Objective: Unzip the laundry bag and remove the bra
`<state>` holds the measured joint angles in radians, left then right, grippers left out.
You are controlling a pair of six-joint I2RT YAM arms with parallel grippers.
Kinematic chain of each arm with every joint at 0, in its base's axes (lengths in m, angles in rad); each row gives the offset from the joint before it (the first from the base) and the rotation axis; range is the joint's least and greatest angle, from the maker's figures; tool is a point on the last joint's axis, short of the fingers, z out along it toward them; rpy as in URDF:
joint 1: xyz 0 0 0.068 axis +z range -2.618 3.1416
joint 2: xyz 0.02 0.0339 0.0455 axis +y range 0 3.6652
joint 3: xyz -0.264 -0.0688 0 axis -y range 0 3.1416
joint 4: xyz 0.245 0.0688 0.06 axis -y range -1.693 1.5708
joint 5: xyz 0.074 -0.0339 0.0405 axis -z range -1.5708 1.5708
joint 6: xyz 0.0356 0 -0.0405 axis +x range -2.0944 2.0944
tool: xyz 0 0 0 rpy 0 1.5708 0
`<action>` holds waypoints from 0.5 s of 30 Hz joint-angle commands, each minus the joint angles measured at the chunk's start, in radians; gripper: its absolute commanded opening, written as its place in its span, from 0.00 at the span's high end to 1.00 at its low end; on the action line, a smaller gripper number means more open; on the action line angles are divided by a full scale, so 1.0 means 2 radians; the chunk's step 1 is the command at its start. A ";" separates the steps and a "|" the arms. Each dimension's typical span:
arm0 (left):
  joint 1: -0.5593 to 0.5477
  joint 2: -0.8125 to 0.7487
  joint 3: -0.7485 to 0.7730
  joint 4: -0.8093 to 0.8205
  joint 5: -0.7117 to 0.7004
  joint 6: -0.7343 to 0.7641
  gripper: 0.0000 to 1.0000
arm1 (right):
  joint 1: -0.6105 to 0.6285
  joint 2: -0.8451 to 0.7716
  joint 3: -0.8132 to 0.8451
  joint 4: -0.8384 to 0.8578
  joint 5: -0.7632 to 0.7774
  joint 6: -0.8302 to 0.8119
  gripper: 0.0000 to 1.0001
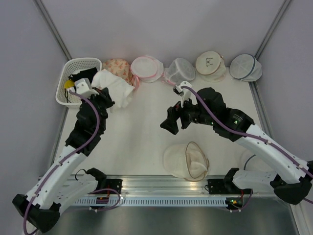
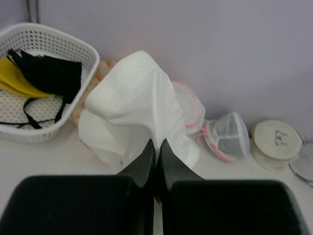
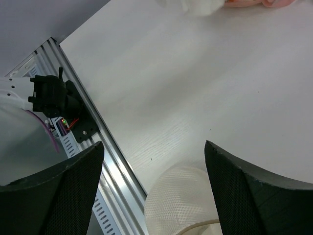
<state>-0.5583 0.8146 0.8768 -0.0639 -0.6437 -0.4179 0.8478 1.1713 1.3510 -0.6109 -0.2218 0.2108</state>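
The white bra (image 2: 137, 93), smooth and padded with one moulded cup bulging upward, hangs crumpled in the air over the far left of the table (image 1: 142, 127), just beside a white perforated basket (image 2: 80, 46). The cream mesh laundry bag (image 1: 183, 161) lies well apart at the near edge, its tan zip trim gaping in a loop. The left gripper (image 2: 156, 143) is pinched tight on a fold of the bra, and the right gripper (image 3: 152, 147) is spread wide, holding nothing, above the bag's mesh.

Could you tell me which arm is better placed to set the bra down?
Left. The left gripper is shut on the bra beside the basket, while the right gripper hangs open near the laundry bag, holding nothing.
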 commanded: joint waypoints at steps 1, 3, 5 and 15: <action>0.060 0.037 0.062 0.055 0.032 0.047 0.98 | 0.001 -0.028 -0.026 -0.005 0.021 0.000 0.12; 0.089 0.066 0.093 0.064 0.022 0.069 0.98 | 0.001 -0.043 -0.037 -0.004 0.020 0.003 0.11; 0.119 0.083 0.115 0.073 0.037 0.071 0.98 | 0.001 -0.055 -0.052 -0.006 0.016 0.004 0.11; 0.255 0.224 0.214 0.095 0.107 0.049 0.98 | 0.001 -0.076 -0.109 0.000 0.007 0.001 0.09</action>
<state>-0.0765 1.2003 1.2335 0.0471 -0.4911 -0.3462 0.8478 1.0351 1.1549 -0.6167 -0.2077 0.2127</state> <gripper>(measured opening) 0.037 0.906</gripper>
